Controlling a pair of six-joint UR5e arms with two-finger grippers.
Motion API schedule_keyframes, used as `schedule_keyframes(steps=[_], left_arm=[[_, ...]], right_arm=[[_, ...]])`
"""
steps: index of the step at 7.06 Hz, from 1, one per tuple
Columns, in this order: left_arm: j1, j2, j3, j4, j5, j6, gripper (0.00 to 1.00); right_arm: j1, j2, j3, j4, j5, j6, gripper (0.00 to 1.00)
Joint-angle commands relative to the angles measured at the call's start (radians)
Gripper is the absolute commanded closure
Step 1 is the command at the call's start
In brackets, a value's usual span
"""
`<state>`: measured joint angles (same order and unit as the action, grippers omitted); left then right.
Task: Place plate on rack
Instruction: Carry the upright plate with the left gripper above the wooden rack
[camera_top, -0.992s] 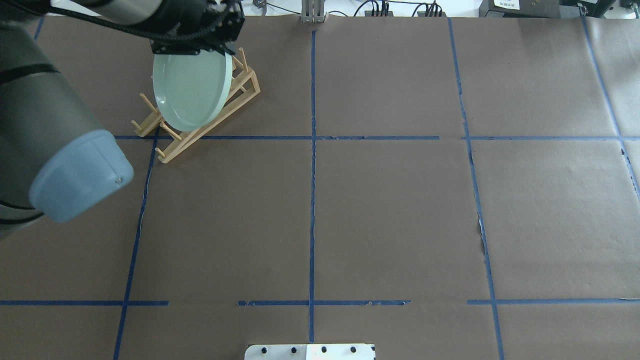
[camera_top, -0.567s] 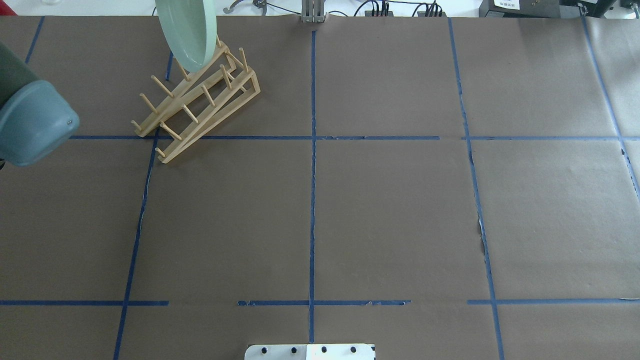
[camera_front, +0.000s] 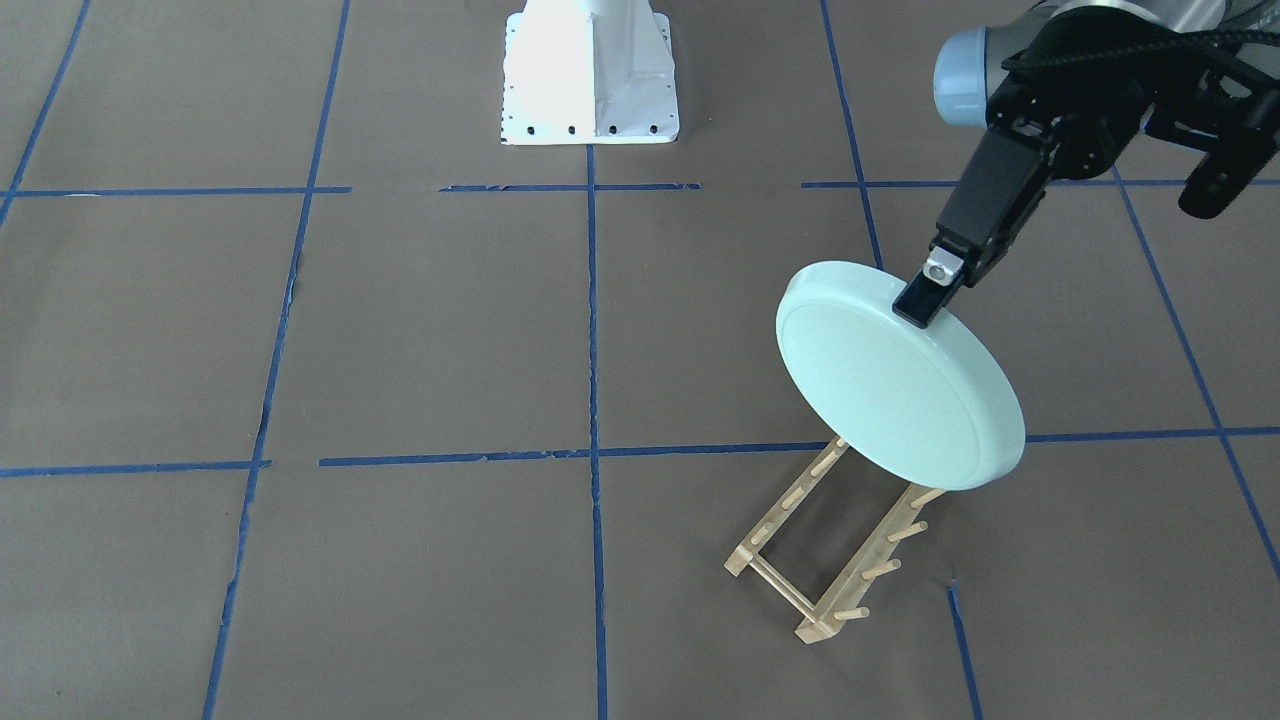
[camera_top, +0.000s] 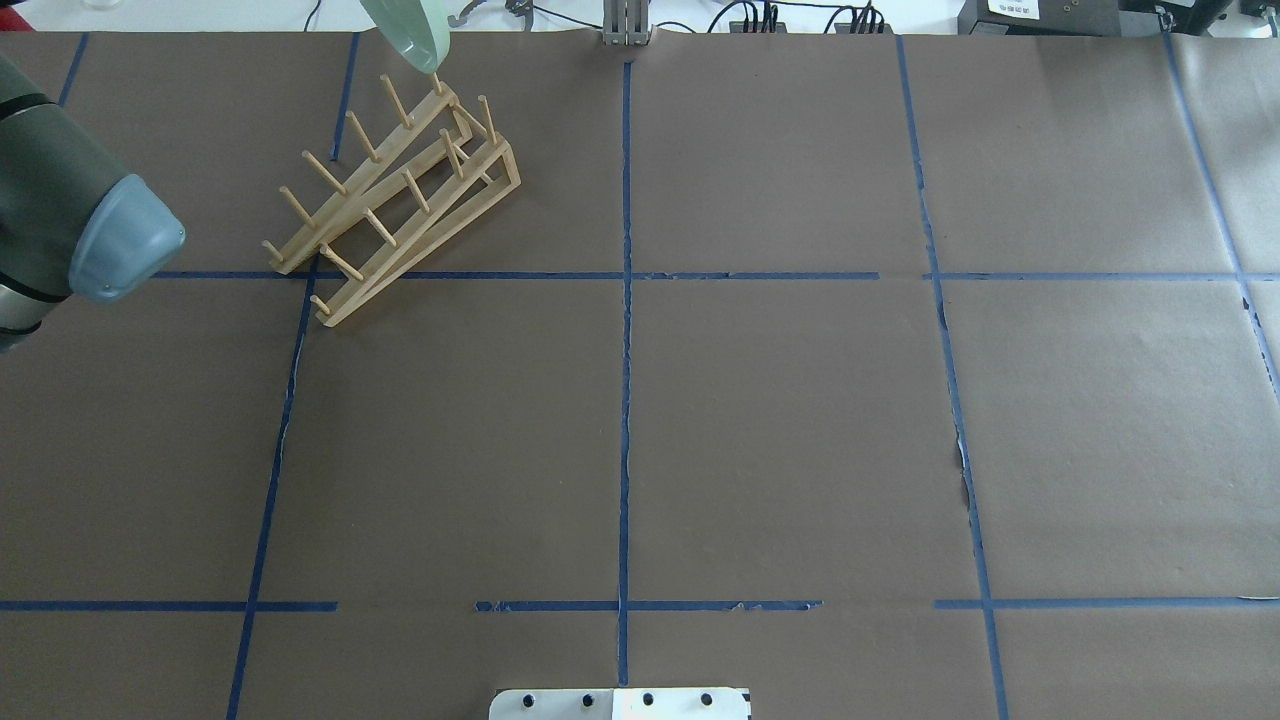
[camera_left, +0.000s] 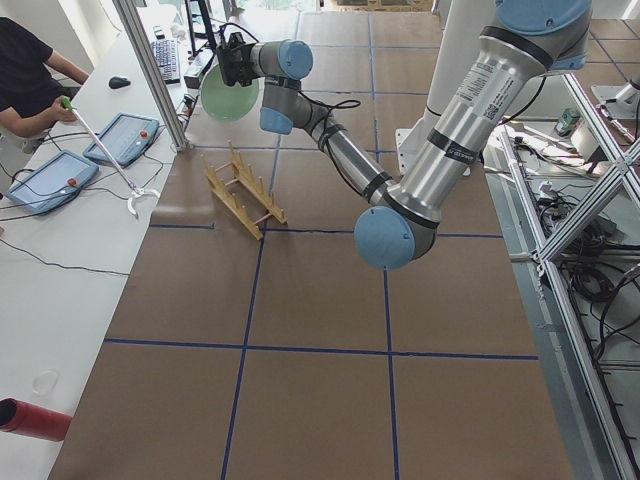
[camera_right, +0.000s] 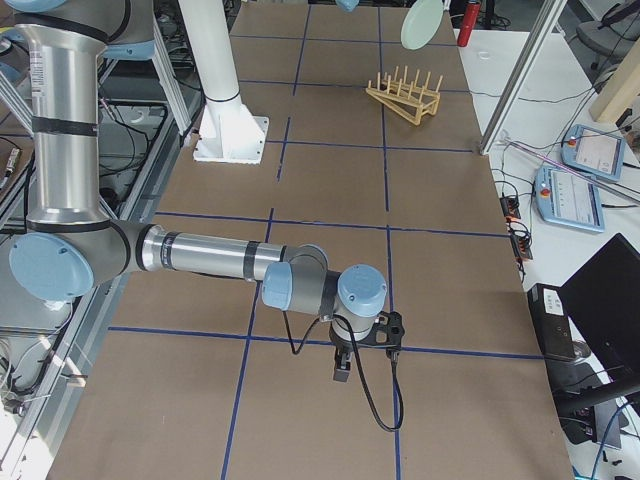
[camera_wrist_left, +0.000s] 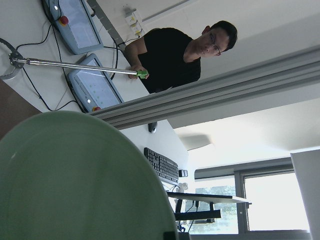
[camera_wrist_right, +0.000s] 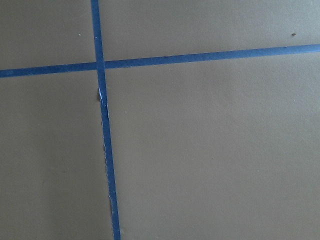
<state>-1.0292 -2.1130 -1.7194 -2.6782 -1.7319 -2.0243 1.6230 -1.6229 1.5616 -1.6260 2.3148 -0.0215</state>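
Observation:
The pale mint-green plate (camera_front: 890, 385) hangs tilted in the air above the far end of the wooden rack (camera_front: 830, 545), clear of its pegs. My left gripper (camera_front: 925, 298) is shut on the plate's upper rim; one finger shows in front, the other is hidden behind the plate. In the overhead view only the plate's lower edge (camera_top: 405, 35) shows, above the rack (camera_top: 395, 205). The plate fills the lower left of the left wrist view (camera_wrist_left: 75, 185). My right gripper (camera_right: 342, 370) hangs low over the paper far from the rack; it is open.
Brown paper with blue tape lines (camera_top: 625, 400) covers the table. The robot's white base (camera_front: 590, 75) stands at the near edge. My left arm's wrist (camera_top: 110, 240) juts in at the overhead view's left. An operator (camera_left: 30, 70) sits beyond the table's far edge.
The plate has risen off the rack and moved toward the table's far edge, almost out of the overhead view. The left arm's wrist has drawn back to the left.

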Motion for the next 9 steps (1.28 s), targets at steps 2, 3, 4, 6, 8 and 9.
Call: schedule_keyframes(steps=[2, 3, 4, 6, 8, 9], left_arm=[[0.095, -0.012, 0.232, -0.254, 0.29, -0.119, 1.0], [0.109, -0.024, 0.263, -0.258, 0.311, -0.119, 1.0], [0.11, -0.027, 0.279, -0.258, 0.311, -0.119, 1.0], [0.136, -0.03, 0.328, -0.281, 0.322, -0.117, 1.0], [0.153, -0.021, 0.328, -0.301, 0.337, -0.103, 1.0], [0.153, -0.006, 0.319, -0.304, 0.334, -0.082, 1.0]], right_arm=[[0.0, 0.0, 0.0, 0.0, 0.0, 0.0, 0.0], [0.0, 0.0, 0.0, 0.0, 0.0, 0.0, 0.0], [0.0, 0.002, 0.0, 0.0, 0.0, 0.0, 0.0], [0.0, 0.0, 0.0, 0.0, 0.0, 0.0, 0.0], [0.0, 0.0, 0.0, 0.0, 0.0, 0.0, 0.0], [0.0, 0.0, 0.0, 0.0, 0.0, 0.0, 0.0]])
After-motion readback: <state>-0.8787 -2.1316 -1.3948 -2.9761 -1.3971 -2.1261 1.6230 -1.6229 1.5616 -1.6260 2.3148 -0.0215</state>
